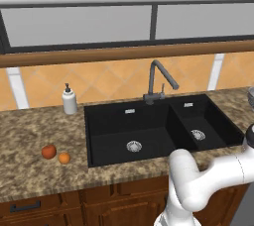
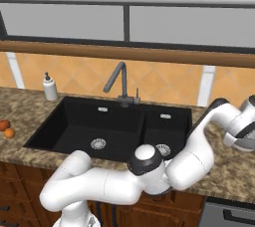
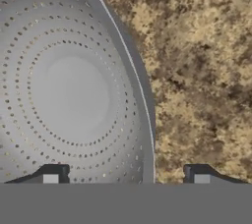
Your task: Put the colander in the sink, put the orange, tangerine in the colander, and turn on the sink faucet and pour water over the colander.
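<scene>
In the hand view the colander [image 3: 74, 95], a round silvery perforated bowl, lies on the speckled counter [image 3: 197, 70]. My gripper [image 3: 125, 178] is open, hovering over it with one fingertip over the bowl's inside and the other over the counter, so the rim runs between them. The larger reddish orange [image 1: 48, 151] [image 2: 4, 124] and the smaller tangerine [image 1: 64, 158] [image 2: 9, 133] rest on the counter left of the black two-basin sink [image 1: 114, 131] [image 2: 74, 126]. Behind the sink stands the dark faucet [image 1: 158, 79] [image 2: 119, 79]. The water is out of view.
A white soap dispenser [image 1: 69, 100] [image 2: 49, 87] stands at the sink's back left corner. My arm [image 2: 199, 151] reaches across the front of the sink toward the counter on its right. A tiled wall and wooden ledge close off the back.
</scene>
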